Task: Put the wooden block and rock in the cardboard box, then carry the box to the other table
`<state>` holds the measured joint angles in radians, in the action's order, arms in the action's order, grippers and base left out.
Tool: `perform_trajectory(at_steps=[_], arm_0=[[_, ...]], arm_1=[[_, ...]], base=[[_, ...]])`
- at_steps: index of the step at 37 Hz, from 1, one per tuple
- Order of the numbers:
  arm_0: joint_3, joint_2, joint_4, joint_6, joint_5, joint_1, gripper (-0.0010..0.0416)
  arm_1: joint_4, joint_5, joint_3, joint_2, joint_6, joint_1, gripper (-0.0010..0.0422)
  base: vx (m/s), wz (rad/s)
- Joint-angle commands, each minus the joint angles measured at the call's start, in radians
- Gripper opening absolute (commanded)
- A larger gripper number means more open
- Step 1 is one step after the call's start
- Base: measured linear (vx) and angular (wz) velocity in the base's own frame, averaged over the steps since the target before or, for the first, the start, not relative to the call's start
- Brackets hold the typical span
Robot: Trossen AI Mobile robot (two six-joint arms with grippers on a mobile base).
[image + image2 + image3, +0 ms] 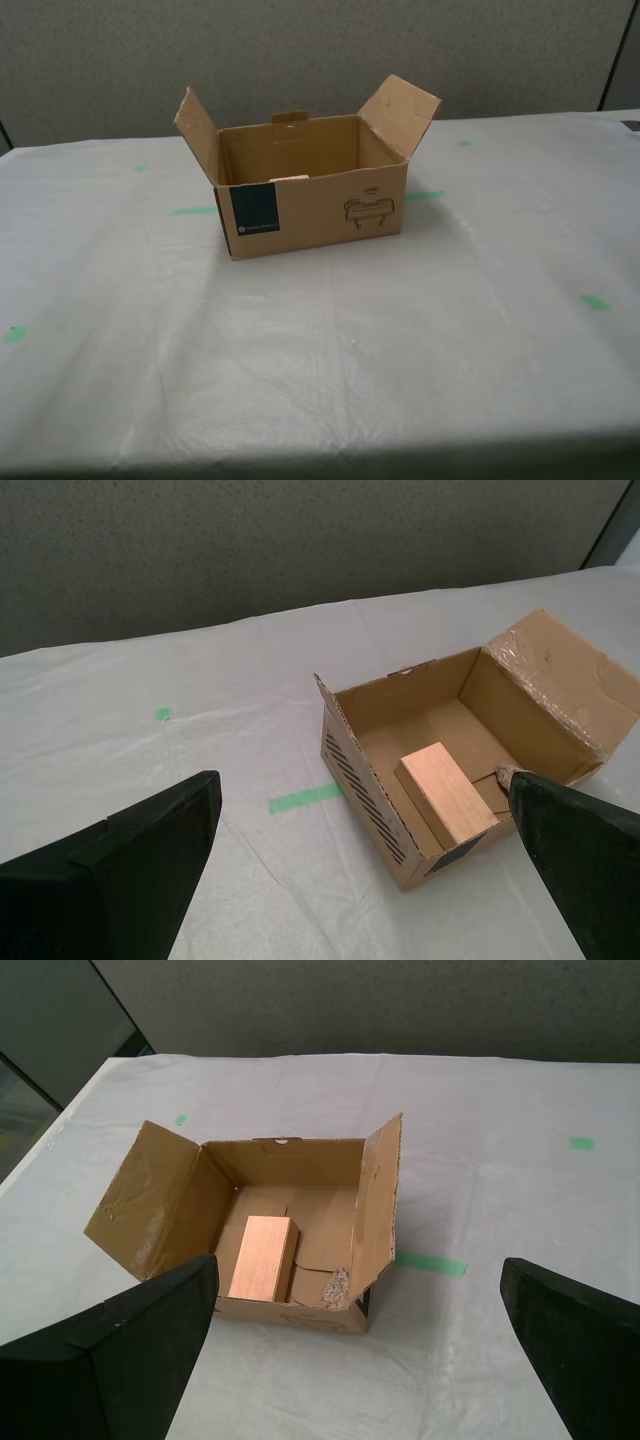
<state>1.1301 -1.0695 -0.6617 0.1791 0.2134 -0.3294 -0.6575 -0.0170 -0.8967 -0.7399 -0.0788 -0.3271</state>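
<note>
Exterior view: cardboard box (318,205), flaps open, upper centre on the table (420,340). Inside: wooden block (262,1257), rock (334,1285) beside it. My first gripper (360,1355) and my second gripper (365,865): spread wide, empty.

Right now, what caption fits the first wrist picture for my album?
Pale tan wooden block and small rough rock inside the open brown cardboard box.

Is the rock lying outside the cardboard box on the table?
No. The rock lies inside the cardboard box, in a corner beside the wooden block, as the first wrist view shows.
</note>
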Motion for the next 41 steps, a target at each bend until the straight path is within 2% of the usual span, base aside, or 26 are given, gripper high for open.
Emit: perform_trajectory(at_steps=[1,41], arm_0=[[0.0,0.0,0.002,0.0,-0.003,-0.001,0.0393],[0.0,0.0,0.002,0.0,-0.003,-0.001,0.0394]], arm_1=[[0.001,-0.002,-0.001,0.0,0.001,0.0,0.0394],[0.001,-0.002,-0.001,0.0,0.001,0.0,0.0394]], base=[[0.0,0.0],[0.0,0.0]])
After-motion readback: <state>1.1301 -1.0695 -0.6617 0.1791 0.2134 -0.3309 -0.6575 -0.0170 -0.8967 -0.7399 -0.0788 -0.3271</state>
